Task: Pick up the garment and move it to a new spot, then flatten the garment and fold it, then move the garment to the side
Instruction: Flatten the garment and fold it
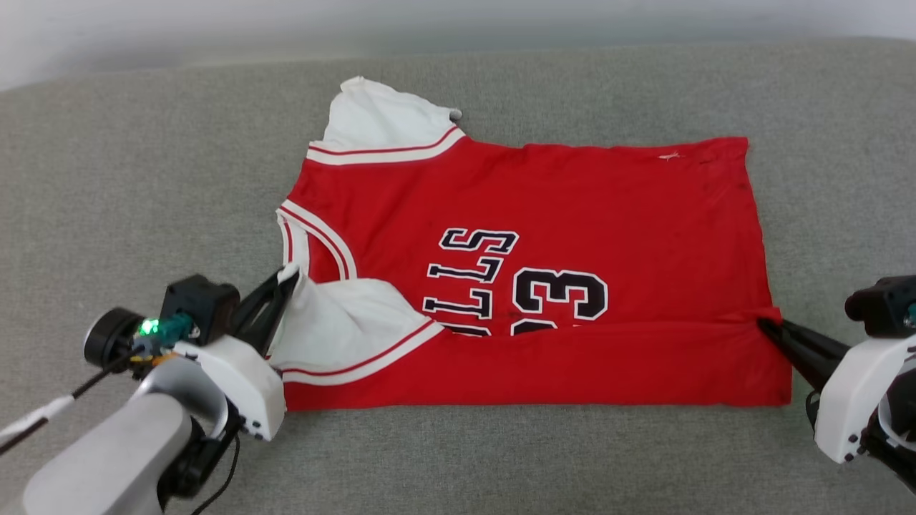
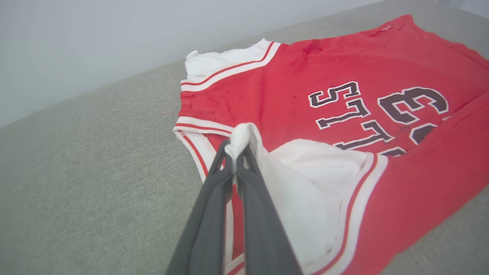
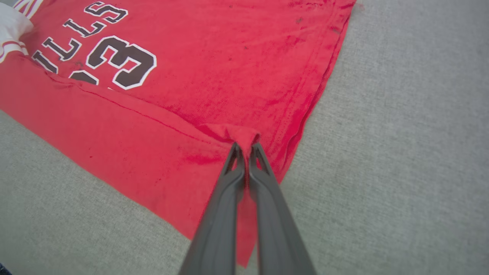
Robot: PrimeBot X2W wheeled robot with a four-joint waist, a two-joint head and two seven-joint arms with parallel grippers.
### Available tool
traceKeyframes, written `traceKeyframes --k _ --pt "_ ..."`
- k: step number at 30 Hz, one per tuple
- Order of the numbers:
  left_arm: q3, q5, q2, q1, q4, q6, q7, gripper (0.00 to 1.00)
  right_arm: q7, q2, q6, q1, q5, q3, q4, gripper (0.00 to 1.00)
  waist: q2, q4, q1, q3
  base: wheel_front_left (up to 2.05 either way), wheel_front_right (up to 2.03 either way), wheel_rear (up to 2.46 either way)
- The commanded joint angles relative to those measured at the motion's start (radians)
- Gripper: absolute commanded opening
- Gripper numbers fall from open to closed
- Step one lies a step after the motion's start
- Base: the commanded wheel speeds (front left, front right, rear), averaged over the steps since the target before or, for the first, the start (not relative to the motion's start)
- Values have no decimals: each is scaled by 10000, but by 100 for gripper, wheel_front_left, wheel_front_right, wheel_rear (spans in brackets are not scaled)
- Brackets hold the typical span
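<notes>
On the grey woven cushion (image 1: pixel 143 186), the garment (image 1: pixel 572 207) lies spread front-up, collar toward the left gripper (image 1: pixel 288 277), hem toward the right gripper (image 1: pixel 767 325). Its near long edge is turned over onto the front, a plain red band covering the lower part of the black, white-edged letters and number. We judge this to be a lengthwise fold in hand.

Left gripper: fingers pressed together on a peak of the near sleeve (image 1: pixel 343 322), raising it off the chest.

Right gripper: fingers closed on a small red pucker at the hem end of the turned band.

One hold at each end of the flap, so it likely lands without skew.

Cloth: thin knit, limp, lightly creased, with striped red-and-white trim at sleeves and neck. Far sleeve (image 1: pixel 379 121) flat, its tip curled. Cushion coarse, matte, probably grippy. Pale wall (image 1: pixel 215 28) behind.
</notes>
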Motion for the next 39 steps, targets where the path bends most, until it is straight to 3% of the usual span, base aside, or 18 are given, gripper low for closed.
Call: traceKeyframes --k 1,14,26,27,28,29,34,39 --pt "49 48 -138 -282 224 -139 3 0 68 84 -4 -198 -78 -107 -4 0 0 -28 -2 280 0 0 0" --pt "-59 182 -935 -1583 3070 -1209 -399 0 320 493 -4 -800 -330 -537 442 0 0 -56 -2 1203 0 0 0" --pt "-683 33 -1979 -1890 5758 -2359 -146 0 1108 877 -5 -1024 -356 25 1372 0 0 -36 -2 1154 0 0 0" --pt "-685 -5 -1999 -1886 5871 -2395 -164 21 1061 894 -7 -1027 -306 -64 1421 9 0 -29 -2 1064 0 0 0" --pt "-699 -15 -1991 -1879 5960 -2451 -142 100 1024 901 -7 -1008 -252 -166 1431 40 0 -12 -2 962 0 0 0" --pt "-718 43 -1943 -1927 6003 -2463 -186 100 957 874 -7 -993 -266 -258 1407 100 0 12 -2 853 0 0 0" --pt "-721 172 -1752 -2342 5746 -2449 -114 100 640 755 -5 -737 -408 -639 1083 100 0 148 -2 237 0 0 0" --pt "-889 100 -1479 -2641 5020 -2404 1026 100 589 676 -5 -229 -514 -1058 642 100 0 362 -2 -306 0 0 0"
